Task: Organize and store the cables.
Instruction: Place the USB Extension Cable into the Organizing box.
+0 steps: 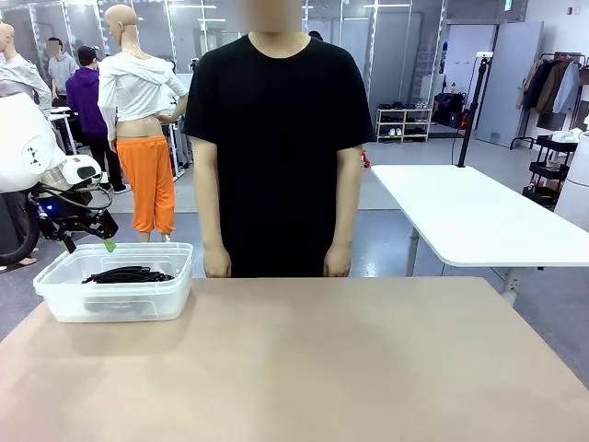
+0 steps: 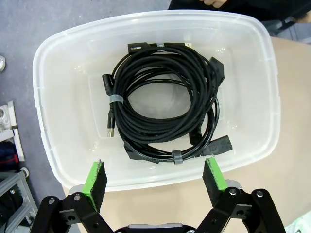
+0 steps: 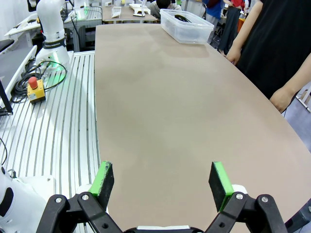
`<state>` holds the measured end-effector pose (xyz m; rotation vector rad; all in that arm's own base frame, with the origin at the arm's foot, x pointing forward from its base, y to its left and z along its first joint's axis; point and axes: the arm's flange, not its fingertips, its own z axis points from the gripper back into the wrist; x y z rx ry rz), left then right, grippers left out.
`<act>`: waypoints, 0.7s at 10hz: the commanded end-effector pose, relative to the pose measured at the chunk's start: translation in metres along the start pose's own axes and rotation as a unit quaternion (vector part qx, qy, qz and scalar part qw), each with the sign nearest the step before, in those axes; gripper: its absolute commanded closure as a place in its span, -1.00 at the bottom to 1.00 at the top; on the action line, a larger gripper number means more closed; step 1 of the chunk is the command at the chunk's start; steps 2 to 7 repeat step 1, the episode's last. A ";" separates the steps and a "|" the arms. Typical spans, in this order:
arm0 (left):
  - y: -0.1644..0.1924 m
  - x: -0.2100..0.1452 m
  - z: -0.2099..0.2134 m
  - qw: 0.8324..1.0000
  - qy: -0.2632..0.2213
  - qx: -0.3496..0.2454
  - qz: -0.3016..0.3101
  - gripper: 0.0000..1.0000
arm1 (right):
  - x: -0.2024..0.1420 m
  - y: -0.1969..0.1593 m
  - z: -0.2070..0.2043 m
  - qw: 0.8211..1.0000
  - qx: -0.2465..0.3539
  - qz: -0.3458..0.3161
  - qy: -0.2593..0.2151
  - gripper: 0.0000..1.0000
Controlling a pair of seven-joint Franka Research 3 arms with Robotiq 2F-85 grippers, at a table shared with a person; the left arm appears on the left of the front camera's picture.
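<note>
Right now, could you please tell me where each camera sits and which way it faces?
Front view: between the arms, facing the person across the tan table; left gripper above the clear plastic bin.
Left wrist view: looking down into the bin at coiled black cables; own open green-padded fingers.
Right wrist view: along the table; right gripper open.
Shared: the bin.

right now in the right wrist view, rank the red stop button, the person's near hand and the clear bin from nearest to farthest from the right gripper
From the right gripper:
1. red stop button, left side, on the ribbed rail surface
2. person's near hand, right table edge; close to the button's range
3. clear bin, far end
</note>
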<state>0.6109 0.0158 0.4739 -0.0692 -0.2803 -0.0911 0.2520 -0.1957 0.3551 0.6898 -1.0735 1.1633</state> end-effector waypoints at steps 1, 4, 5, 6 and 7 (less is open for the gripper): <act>-0.002 0.004 0.000 1.000 0.000 0.008 0.007 -1.00 | 0.001 -0.001 0.001 1.000 -0.002 -0.002 -0.003 -1.00; -0.002 0.004 0.000 1.000 0.000 0.008 0.007 -1.00 | 0.001 -0.001 0.001 1.000 -0.002 -0.002 -0.003 -1.00; -0.002 0.004 0.000 1.000 0.000 0.008 0.007 -1.00 | 0.001 -0.001 0.001 1.000 -0.002 -0.002 -0.003 -1.00; -0.002 0.004 0.000 1.000 0.000 0.008 0.007 -1.00 | 0.001 -0.001 0.001 1.000 -0.002 -0.002 -0.003 -1.00; -0.002 0.004 0.000 1.000 0.000 0.008 0.007 -1.00 | 0.001 -0.001 0.001 1.000 -0.002 -0.002 -0.003 -1.00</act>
